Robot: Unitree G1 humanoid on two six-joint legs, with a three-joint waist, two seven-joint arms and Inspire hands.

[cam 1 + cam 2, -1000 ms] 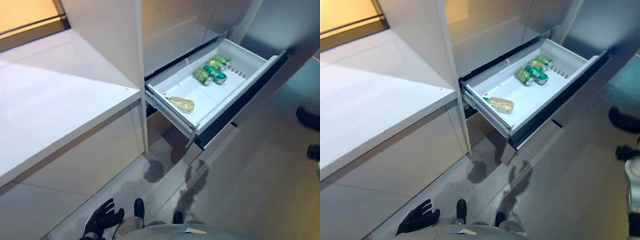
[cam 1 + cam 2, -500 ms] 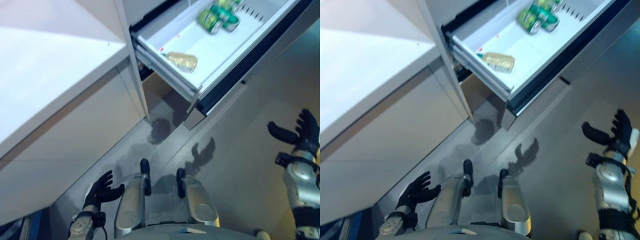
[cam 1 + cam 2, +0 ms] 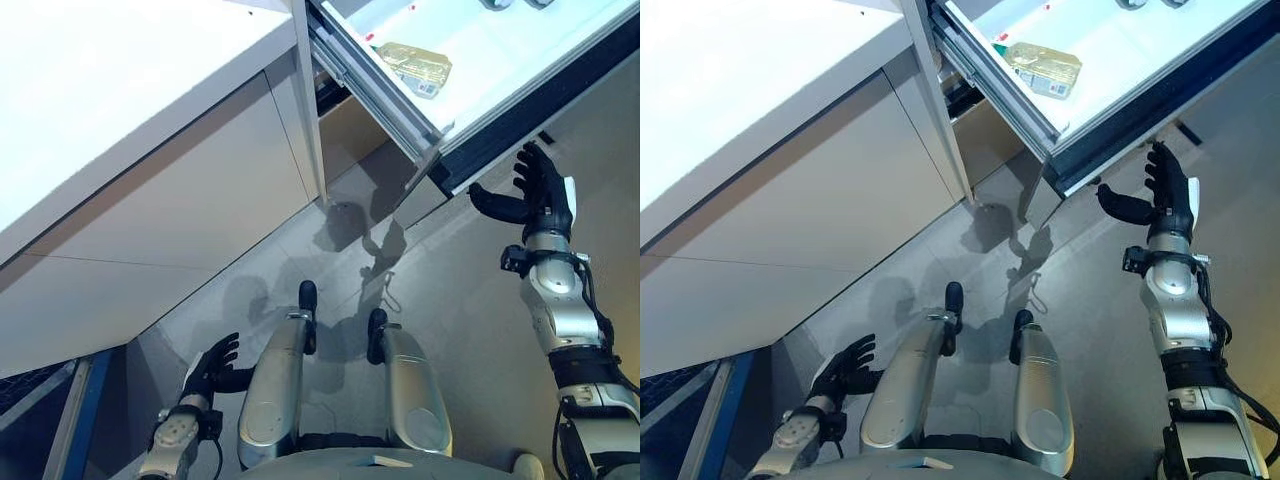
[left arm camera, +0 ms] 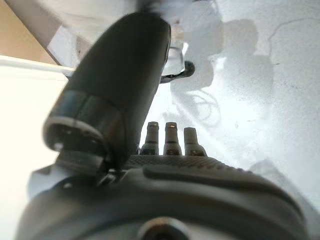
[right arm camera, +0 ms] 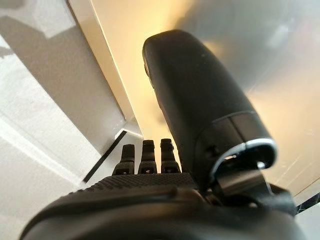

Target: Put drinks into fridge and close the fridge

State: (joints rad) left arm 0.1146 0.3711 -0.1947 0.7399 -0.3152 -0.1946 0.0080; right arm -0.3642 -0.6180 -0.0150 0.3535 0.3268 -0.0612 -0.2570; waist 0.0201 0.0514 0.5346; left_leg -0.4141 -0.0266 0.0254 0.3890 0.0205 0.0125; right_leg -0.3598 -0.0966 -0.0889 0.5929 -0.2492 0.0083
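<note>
Right hand (image 3: 540,195) raised w/ fingers spread, empty, just below the dark front edge of the pulled-out fridge drawer (image 3: 520,100), not clearly touching it. Left hand (image 3: 212,368) hangs low by my side, fingers relaxed & apart, holding nothing. Drawer is a smooth white plastic tray on metal rails; one flattish, clear bottle (image 3: 415,67) w/ pale yellow contents lies on its side inside, near the front corner. Matte white worktop (image 3: 100,100) stands beside the fridge.

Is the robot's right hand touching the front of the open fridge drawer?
Apart. In the right eye view the right hand, fingers spread, sits below the drawer front.
</note>
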